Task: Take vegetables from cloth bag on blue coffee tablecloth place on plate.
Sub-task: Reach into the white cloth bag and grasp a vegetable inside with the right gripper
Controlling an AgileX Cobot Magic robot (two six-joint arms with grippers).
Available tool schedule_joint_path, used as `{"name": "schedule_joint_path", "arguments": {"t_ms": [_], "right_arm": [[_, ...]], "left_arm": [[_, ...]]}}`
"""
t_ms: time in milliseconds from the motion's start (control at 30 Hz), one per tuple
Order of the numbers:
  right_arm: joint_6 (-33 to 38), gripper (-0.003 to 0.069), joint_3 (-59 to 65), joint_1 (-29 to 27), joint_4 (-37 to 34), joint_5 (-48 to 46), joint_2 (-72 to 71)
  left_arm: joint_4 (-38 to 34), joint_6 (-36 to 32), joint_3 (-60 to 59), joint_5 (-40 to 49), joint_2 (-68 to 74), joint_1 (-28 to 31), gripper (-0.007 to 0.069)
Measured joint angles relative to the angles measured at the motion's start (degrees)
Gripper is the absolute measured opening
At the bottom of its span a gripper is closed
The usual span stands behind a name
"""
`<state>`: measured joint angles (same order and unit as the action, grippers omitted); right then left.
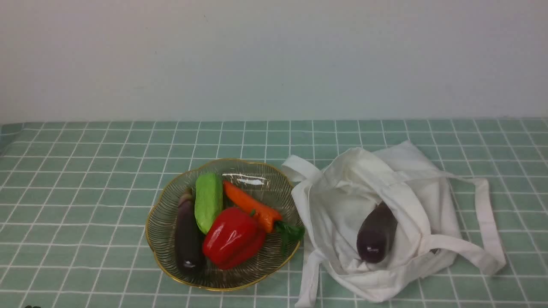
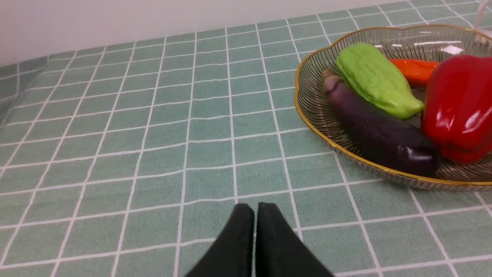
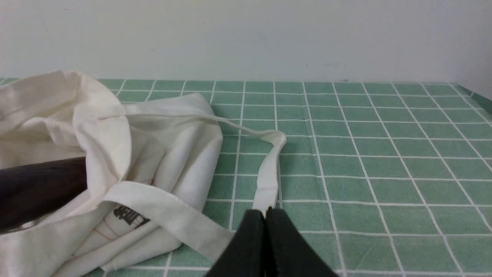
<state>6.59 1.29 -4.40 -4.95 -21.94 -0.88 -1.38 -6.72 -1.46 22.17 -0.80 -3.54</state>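
Plump purple eggplant [image 1: 376, 233] lies inside white cloth bag [image 1: 381, 291], probably awaiting transfer to gold-rimmed glass plate [image 1: 227, 289]. My left gripper [image 2: 255, 206] and right gripper [image 3: 267, 211] are closed, holding nothing.

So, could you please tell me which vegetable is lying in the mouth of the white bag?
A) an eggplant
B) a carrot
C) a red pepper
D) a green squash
A, as a plump dark purple eggplant shows inside the open white bag.
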Motion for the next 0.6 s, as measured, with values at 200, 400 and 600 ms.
{"name": "schedule_joint_path", "arguments": {"t_ms": [200,400,600], "right_arm": [[0.00,-0.0015,0.00,0.00,0.00,0.00,0.00],[0.00,-0.0015,0.00,0.00,0.00,0.00,0.00],[-0.99,-0.0015,0.27,0.00,-2.66,2.72,0.00]], "left_arm": [[0.00,0.00,0.00,0.00,0.00,0.00,-0.0008],[0.00,0.00,0.00,0.00,0.00,0.00,-0.0008],[0.00,0.00,0.00,0.00,0.00,0.00,-0.0008]]}}
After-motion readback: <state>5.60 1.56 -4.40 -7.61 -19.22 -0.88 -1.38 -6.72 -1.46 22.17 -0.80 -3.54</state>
